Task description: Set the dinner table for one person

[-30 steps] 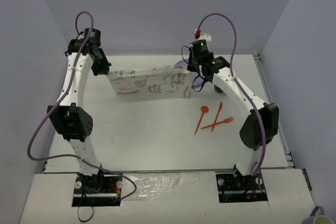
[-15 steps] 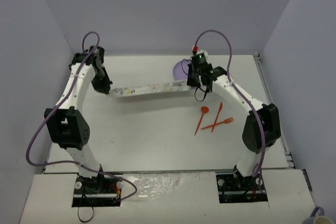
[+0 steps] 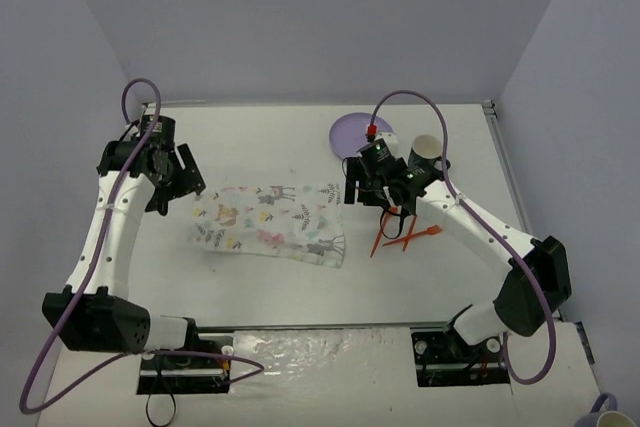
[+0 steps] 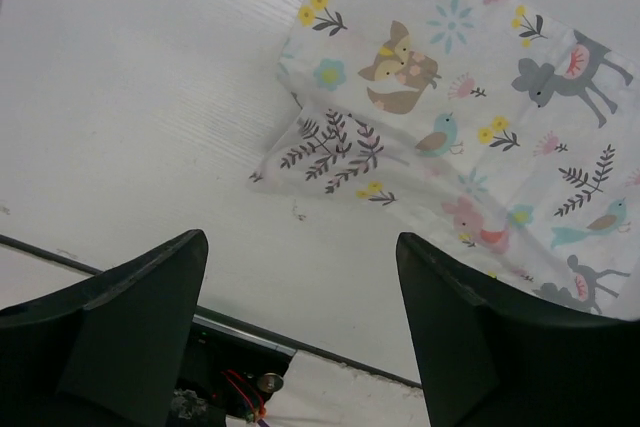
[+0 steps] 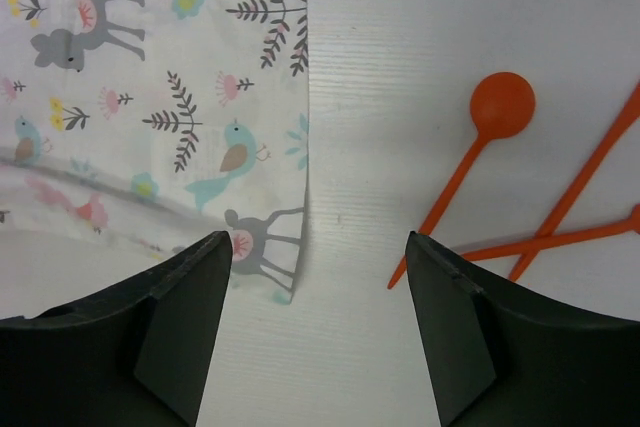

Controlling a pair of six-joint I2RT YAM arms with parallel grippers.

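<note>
three utensils (image 5: 548, 244) lie on the dinner table (image 3: 290, 147) beside the placemat (image 3: 270, 223).

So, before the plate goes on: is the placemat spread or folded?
Spread on the dinner table, print up; the placemat's near edge is creased.

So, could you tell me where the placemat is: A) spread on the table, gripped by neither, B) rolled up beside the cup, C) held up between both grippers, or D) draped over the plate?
A: the placemat lies spread on the table, and the left gripper and right gripper both stand open, holding nothing.
</note>
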